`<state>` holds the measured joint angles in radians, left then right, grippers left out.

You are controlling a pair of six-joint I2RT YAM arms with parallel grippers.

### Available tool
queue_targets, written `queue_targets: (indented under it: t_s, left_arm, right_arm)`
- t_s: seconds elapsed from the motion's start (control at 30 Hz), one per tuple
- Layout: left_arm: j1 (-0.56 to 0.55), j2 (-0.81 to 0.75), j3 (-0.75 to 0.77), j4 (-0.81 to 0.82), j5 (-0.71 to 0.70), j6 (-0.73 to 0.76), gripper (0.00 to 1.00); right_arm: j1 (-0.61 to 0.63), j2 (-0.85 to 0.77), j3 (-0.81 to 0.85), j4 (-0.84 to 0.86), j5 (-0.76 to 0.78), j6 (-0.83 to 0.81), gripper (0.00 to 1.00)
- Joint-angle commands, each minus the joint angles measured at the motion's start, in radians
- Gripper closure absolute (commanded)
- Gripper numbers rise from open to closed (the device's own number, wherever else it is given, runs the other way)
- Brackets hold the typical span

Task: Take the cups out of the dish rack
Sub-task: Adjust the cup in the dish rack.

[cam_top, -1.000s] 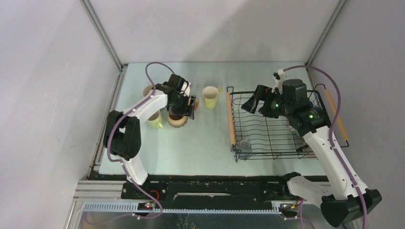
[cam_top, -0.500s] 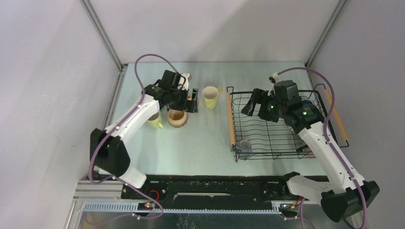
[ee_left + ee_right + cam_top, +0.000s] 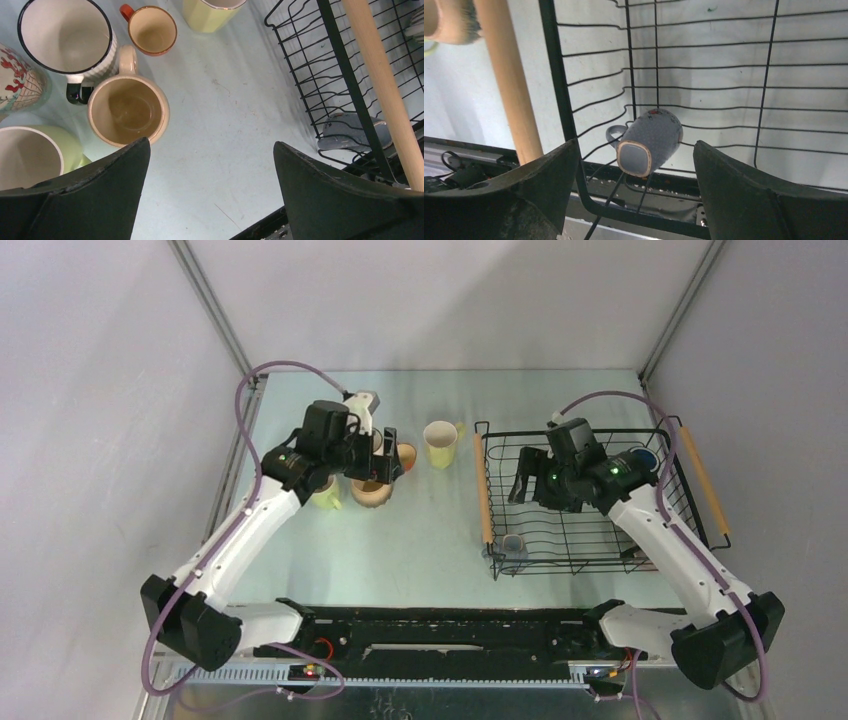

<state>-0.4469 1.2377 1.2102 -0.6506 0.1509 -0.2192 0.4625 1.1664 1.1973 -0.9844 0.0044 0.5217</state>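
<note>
I'd say the unloading is partway done. Several cups, the tan cup [image 3: 129, 110] among them, stand grouped toward the table's [image 3: 430, 540] far left corner, and the left gripper [image 3: 210, 150] hangs above them, jaws wide and empty. The right gripper [image 3: 520, 483], also spread and holding nothing, hovers over the dish rack [image 3: 556, 75], facing the grey cup [image 3: 649, 142] that lies on its side in the rack's near left corner. That one looks to be next: the gripper has to drop, straddle the cup's body and close. A dark blue cup [image 3: 645, 455] sits by the rack's far right corner.

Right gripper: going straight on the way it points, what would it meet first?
Probably the grey cup lying on its side in the rack, centred ahead of the right gripper; depth is unclear.
</note>
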Motion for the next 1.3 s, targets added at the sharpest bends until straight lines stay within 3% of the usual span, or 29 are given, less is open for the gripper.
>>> queue_targets:
  t_s: [0.0, 0.33, 0.9, 1.27]
  left_arm:
    - [-0.006, -0.059, -0.055, 0.051, 0.005, -0.011, 0.0]
    - [-0.007, -0.091, -0.087, 0.066, 0.054, -0.011, 0.0]
    - [-0.009, -0.085, -0.113, 0.075, 0.072, -0.011, 0.0]
    - [-0.01, -0.069, -0.117, 0.078, 0.08, -0.012, 0.0]
  right_arm:
    - [0.037, 0.016, -0.003, -0.071, 0.053, 0.009, 0.11]
    - [0.141, 0.111, -0.006, -0.105, 0.109, 0.048, 0.22]
    - [0.243, 0.201, -0.05, -0.074, 0.146, 0.12, 0.22]
    - [0.263, 0.161, -0.104, -0.058, 0.133, 0.134, 0.26]
